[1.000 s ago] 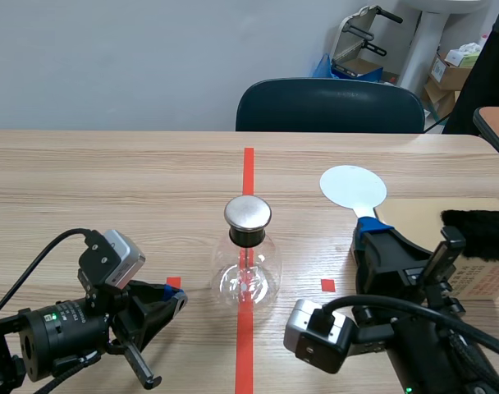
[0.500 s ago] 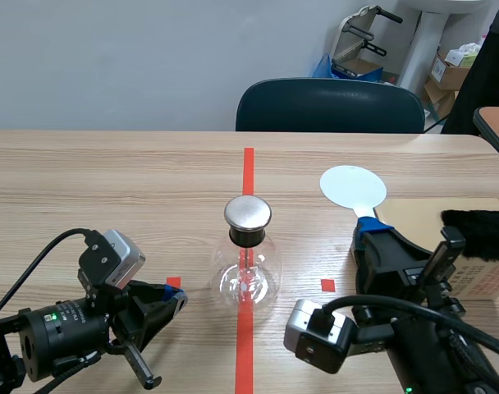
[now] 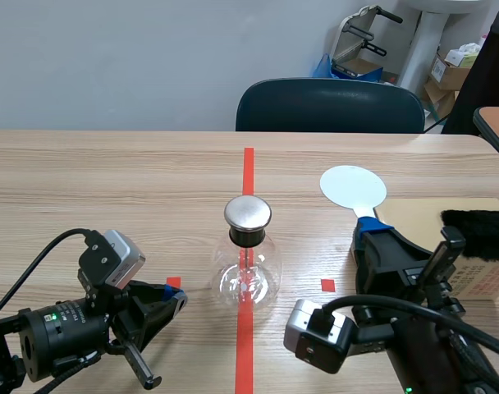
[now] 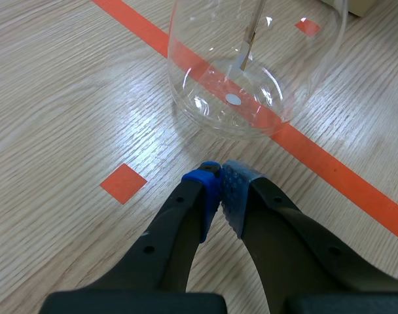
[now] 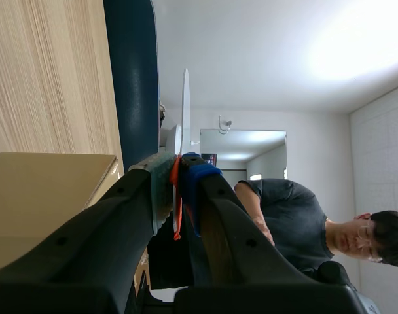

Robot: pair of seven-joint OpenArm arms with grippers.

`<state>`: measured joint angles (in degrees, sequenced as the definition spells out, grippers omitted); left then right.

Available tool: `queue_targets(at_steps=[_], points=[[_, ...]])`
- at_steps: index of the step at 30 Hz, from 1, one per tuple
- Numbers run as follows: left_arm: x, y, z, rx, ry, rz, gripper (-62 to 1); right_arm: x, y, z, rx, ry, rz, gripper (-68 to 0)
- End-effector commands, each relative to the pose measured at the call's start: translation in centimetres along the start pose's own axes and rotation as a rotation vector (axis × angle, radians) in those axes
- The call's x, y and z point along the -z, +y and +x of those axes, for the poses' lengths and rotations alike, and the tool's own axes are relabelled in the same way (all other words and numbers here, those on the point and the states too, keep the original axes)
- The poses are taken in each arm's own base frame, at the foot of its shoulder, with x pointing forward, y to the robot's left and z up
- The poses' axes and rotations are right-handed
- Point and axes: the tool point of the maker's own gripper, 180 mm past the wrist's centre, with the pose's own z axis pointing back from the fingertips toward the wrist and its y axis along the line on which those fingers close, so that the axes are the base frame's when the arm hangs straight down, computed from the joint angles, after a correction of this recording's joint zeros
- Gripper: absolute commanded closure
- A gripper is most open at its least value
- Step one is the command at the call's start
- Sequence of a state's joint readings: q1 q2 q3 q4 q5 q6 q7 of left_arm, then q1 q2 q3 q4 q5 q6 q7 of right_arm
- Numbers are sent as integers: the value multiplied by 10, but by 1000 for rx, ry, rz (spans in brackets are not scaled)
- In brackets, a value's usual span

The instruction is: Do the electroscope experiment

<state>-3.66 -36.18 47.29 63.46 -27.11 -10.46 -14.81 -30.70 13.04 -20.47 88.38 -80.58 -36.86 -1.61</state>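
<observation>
counter (image 3: 110,180): light wood with a long grain, running across and away from the robot.
tape marks: an orange-red line (image 3: 248,164) runs down the middle, with a small square (image 3: 327,285) on either side of it near the robot.
glass flask (image 3: 248,277): stands upright on the line; round belly, black neck, metal cap.
cardboard box (image 3: 418,217): lies flat on the right side, well apart from the glass flask.
white paddle (image 3: 353,187): its disc is over the wood just beside the cardboard box; whether it touches cannot be told.
</observation>
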Motion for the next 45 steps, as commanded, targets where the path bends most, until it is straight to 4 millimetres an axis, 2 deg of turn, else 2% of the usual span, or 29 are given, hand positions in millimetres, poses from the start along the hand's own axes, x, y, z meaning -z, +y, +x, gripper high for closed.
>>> queue_targets(at_steps=[1, 45], points=[[3, -2, 11, -4, -35, -4, -40, 0, -5, -6, -16, 3, -21, -7], [3, -2, 11, -3, -35, 0, -40, 0, -5, -7, -28, -6, -18, -7]])
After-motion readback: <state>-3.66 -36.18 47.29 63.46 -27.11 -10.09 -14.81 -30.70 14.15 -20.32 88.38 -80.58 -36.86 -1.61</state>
